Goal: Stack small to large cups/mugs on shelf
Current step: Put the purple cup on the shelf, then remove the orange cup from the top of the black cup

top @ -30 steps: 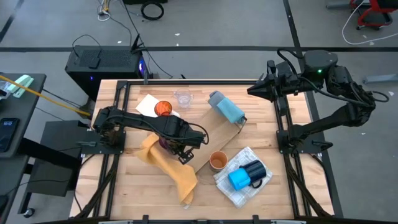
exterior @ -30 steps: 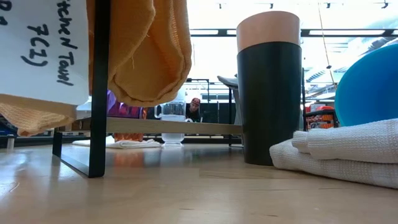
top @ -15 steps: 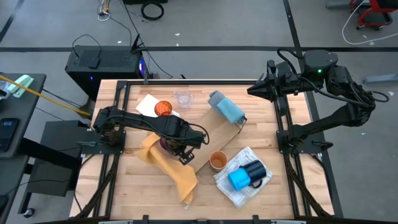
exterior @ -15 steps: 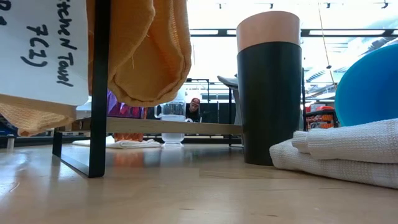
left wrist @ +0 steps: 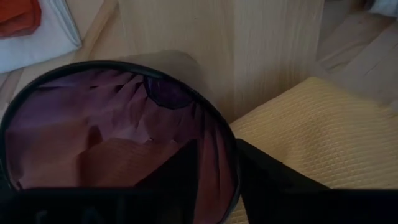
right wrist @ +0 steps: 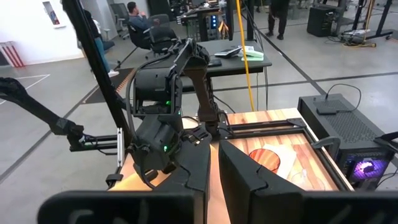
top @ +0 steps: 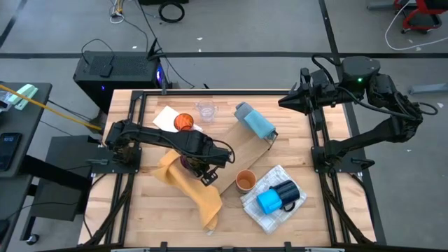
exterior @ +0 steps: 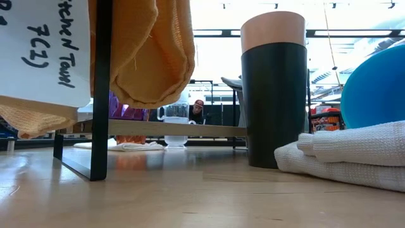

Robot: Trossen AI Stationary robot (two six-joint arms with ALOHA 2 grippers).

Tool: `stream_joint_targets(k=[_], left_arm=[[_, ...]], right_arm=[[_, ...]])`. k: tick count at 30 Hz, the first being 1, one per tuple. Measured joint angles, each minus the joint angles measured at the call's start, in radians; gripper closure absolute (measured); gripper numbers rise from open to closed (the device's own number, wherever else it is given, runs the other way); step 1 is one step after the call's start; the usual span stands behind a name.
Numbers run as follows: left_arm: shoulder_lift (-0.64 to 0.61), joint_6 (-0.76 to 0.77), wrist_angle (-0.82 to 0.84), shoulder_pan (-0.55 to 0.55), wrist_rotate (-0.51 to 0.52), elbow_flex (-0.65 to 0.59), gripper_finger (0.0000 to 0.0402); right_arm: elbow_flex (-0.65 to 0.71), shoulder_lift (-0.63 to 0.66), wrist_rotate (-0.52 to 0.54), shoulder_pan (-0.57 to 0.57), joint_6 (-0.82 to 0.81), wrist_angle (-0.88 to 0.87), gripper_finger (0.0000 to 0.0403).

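A purple cup (left wrist: 93, 137) stands upright on the wooden shelf (top: 241, 157), also seen low as the purple cup (exterior: 126, 113) on the shelf board (exterior: 183, 129). My left gripper (top: 194, 162) points straight down over it, open, one finger inside the rim and one outside (left wrist: 217, 177). A black cup with a tan top (exterior: 273, 88) stands by the shelf's near end. The bright blue mug (top: 269, 202) and dark navy mug (top: 286, 190) lie on a white cloth (top: 260, 213). An orange cup (top: 183, 122) and a clear cup (top: 206, 110) stand at the far side. My right gripper (top: 282, 102) waits shut, high at the far right. My left gripper straddles the purple cup's wall at the rim (left wrist: 231, 149) from above, pointing down. The inner finger (left wrist: 177, 177) stands apart from the wall. Whether the outer finger (left wrist: 267, 180) touches the rim, I cannot tell. The cup rests upright on the shelf.
A yellow towel (top: 192, 183) lies beside the purple cup and droops over the shelf's edge. A blue-grey folded cloth (top: 254, 120) sits at the shelf's far end. A white napkin (top: 166, 117) lies under the orange cup. Black frame rails (top: 318, 140) run along both sides.
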State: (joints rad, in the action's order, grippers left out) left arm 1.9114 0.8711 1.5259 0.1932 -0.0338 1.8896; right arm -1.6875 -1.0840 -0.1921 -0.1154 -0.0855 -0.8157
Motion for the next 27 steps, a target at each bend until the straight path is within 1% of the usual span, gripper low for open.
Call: stream_joint_targets(k=[10, 15, 18, 27], left_arm=[[0.0, -0.019, 0.007, 0.0, 0.001, 0.0, 0.0224], [-0.006, -0.02, 0.015, 0.0, 0.001, 0.001, 0.0205], [-0.02, -0.029, 0.024, -0.005, 0.002, 0.002, 0.0203], [-0.087, -0.026, 0.033, -0.034, 0.004, 0.006, 0.022]], right_arm=[[0.0, 0.0, 0.0, 0.0, 0.0, 0.0, 0.0362], [0.0, 0.0, 0.0, 0.0, -0.001, 0.0, 0.0362], [0.0, 0.0, 0.0, 0.0, -0.001, 0.0, 0.0362], [0.0, 0.0, 0.0, 0.0, -0.001, -0.005, 0.0362]])
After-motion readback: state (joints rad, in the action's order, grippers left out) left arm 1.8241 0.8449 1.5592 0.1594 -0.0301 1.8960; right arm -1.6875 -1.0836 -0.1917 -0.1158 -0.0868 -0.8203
